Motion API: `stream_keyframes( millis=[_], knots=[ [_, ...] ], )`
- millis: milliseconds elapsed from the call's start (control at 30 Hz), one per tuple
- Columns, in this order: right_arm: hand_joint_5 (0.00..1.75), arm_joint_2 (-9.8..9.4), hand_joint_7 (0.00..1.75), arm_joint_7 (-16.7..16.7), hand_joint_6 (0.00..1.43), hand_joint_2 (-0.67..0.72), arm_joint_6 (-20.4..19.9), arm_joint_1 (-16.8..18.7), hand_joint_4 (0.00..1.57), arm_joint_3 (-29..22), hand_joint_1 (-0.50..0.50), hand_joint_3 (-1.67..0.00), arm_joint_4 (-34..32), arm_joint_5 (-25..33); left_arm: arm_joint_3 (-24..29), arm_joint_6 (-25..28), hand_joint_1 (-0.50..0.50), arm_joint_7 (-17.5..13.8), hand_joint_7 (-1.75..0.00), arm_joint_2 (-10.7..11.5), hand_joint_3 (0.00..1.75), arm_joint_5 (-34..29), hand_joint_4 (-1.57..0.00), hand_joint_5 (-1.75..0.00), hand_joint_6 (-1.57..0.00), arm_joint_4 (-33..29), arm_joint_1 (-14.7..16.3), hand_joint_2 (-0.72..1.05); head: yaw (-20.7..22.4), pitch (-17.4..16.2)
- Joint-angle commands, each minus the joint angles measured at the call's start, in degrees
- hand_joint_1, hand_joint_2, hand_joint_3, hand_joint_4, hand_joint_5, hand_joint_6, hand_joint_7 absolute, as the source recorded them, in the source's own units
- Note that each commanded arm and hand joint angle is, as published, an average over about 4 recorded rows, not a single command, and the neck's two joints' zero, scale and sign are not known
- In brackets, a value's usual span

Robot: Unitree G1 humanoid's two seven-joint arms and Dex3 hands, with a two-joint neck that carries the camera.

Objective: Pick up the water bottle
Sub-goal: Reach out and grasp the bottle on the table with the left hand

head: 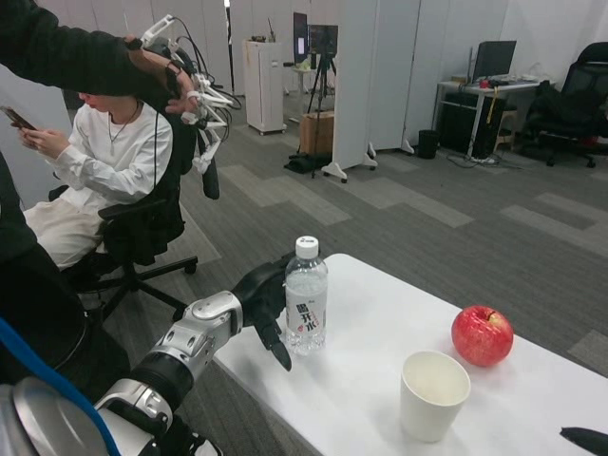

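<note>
**Inspector A:** The water bottle is standing upright near the left end of the white table, close to its near-left edge. Its long axis is running vertical, with the white cap pointing straight up and the label facing the camera.

**Inspector B:** And the left hand?

**Inspector A:** It is sitting against the bottle's left side, the silver forearm reaching up from the lower left. The fingers are curling round the far side of the bottle, and one dark finger is hanging down beside its base. The bottle's base is appearing to rest on the tabletop. I cannot tell whether the grip is closed firmly.

**Inspector B:** The right hand?

**Inspector A:** Only a dark tip is showing at the bottom right corner. Its finger state cannot be told.

**Inspector B:** Other items?

**Inspector A:** A white paper cup is standing upright, well to the right of the bottle. A red apple is lying just beyond it, further right. A person in white is sitting in an office chair off the table's left, looking at a phone.
</note>
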Motion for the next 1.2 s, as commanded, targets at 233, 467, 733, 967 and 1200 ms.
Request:
stream_keyframes(
  millis=[233,467,733,967,1200],
  knots=[
    [0.00,0.01,0.00,-0.16,0.00,-0.26,-0.45,0.15,0.00,0.63,-0.46,0.00,1.12,0.60,-1.26,0.10,-0.50,-0.05,0.00,2.60,0.09,-1.09,0.00,-0.08,0.00,6.11,-4.58,-0.28,-0.07,-0.34],
    [0.00,0.34,0.00,-0.16,0.00,-0.27,-0.49,0.28,0.00,0.92,-0.46,0.00,0.88,0.55,-5.02,-0.54,-0.50,-0.05,0.00,3.72,0.09,-1.58,0.00,-0.10,0.00,8.85,-7.59,-0.28,-0.88,-0.78],
    [0.00,0.50,0.00,-0.16,0.00,-0.29,-0.47,0.68,0.00,0.89,-0.46,0.00,0.51,0.53,-7.09,-0.54,-0.50,-0.27,0.00,3.70,0.09,-1.93,0.00,-0.03,0.00,8.74,-7.72,-0.28,-1.13,-0.90],
    [0.00,0.50,0.00,-0.16,0.00,-0.29,-0.49,0.68,0.00,0.96,-0.46,0.00,0.53,0.55,-7.48,-0.43,-0.50,-0.56,0.00,3.15,0.09,-2.68,0.00,0.00,0.00,8.37,-6.88,-0.21,-1.23,-0.67],
    [0.00,0.50,0.00,-0.16,0.00,-0.29,-0.78,0.81,0.00,0.98,-0.46,0.00,0.51,0.71,-8.56,-0.03,-0.50,-0.76,-0.02,2.82,0.09,-10.65,0.00,0.00,0.00,8.44,-6.75,0.14,-1.61,-0.39]
  ],
)
